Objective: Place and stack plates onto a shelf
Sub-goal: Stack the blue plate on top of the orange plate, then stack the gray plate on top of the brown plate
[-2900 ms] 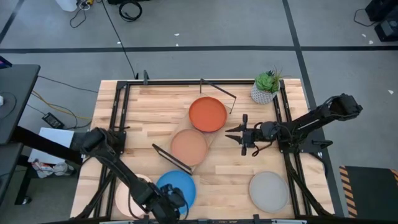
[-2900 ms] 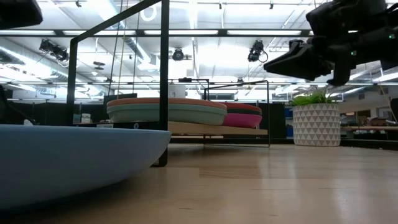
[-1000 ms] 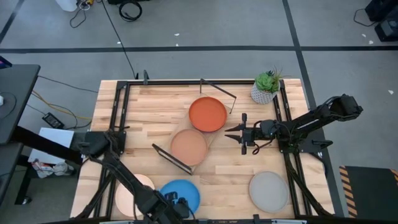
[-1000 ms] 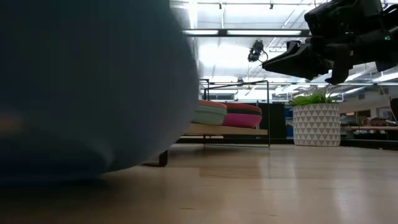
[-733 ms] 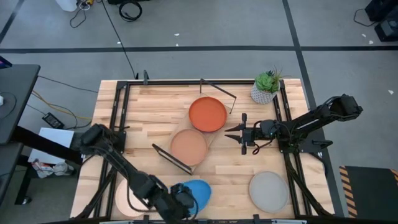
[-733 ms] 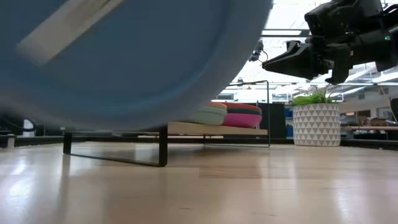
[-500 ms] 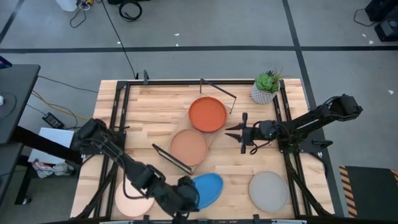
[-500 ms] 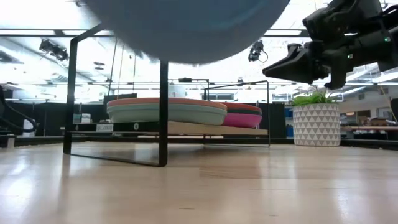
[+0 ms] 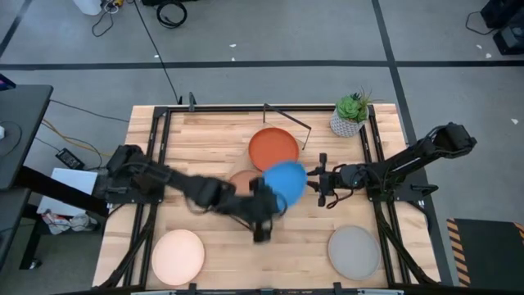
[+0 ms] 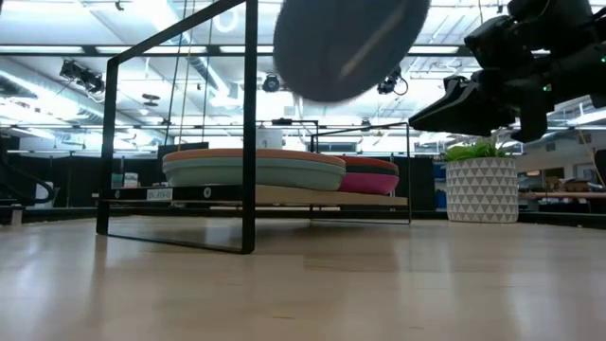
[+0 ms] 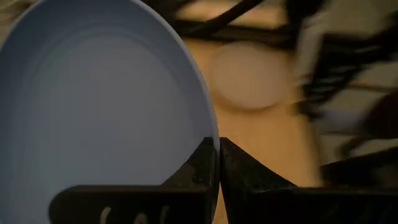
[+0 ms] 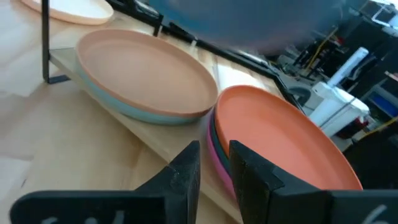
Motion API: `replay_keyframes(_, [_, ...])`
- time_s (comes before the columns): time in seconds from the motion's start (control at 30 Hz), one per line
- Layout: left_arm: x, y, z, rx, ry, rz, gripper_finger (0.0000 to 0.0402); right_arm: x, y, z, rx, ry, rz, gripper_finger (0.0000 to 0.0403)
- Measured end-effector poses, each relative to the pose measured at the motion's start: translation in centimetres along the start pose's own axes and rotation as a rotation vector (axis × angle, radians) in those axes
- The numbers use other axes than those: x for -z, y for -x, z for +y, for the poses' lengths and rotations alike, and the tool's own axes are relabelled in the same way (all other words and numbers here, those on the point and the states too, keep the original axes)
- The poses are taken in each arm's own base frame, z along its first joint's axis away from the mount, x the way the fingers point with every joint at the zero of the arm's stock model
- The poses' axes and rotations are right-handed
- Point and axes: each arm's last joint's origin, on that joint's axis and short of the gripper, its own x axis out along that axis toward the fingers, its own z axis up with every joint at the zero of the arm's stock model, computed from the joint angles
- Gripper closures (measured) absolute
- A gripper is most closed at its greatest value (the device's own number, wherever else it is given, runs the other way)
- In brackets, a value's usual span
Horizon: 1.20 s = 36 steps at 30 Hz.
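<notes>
While the left gripper (image 9: 264, 205) carries the bright blue plate (image 9: 286, 181) high over the middle of the worktop (image 9: 196, 141), its jaws pinch the rim tight, as the left wrist view shows. That plate hangs above the shelf (image 10: 284, 197), just at five o'clock from the orange-red plate (image 9: 273, 150) and partly over the terracotta plate (image 9: 240, 182). So this looks like the transport step, placement not yet done. Next it needs centring over one stack, levelling and lowering before release. Over at three o'clock, the right gripper (image 9: 320, 183) waits empty with jaws narrowly parted. Cream plate (image 9: 178, 256) and grey plate (image 9: 354, 249) sit at the near edge.
</notes>
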Motion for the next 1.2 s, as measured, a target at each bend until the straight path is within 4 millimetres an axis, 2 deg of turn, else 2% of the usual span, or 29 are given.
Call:
replay_keyframes(0.27, [-0.4,-2.0,9.1,-0.190,-0.028,0.200,0.0384,-0.1,0.3,0.9,-0.020,-0.051,0.015,0.0312])
replay_keyframes(0.37, [-0.4,-2.5,11.8,-0.197,-0.090,0.266,0.0384,-0.1,0.5,1.3,-0.041,-0.069,0.014,0.0312])
replay_keyframes(0.47, [-0.1,-3.4,13.5,-0.168,-0.208,0.318,0.0384,-0.1,0.6,1.6,-0.060,-0.081,0.022,0.0312])
replay_keyframes(0.67, [2.1,-5.8,14.8,-0.112,-0.385,0.494,0.0384,0.0,0.9,2.2,-0.090,-0.114,0.037,0.0312])
replay_keyframes(0.83, [3.0,-7.3,14.8,-0.091,-0.470,0.527,0.0369,-0.1,1.0,2.5,-0.107,-0.141,0.034,0.0312])
replay_keyframes(1.0, [2.9,-7.4,14.8,-0.069,-0.494,0.519,0.0311,-0.6,1.1,3.2,-0.159,-0.113,0.088,0.0312])
replay_keyframes(1.2, [2.8,-7.4,15.9,-0.075,-0.504,0.526,0.0230,-4.4,0.8,3.9,-0.248,-0.079,0.326,0.0312])
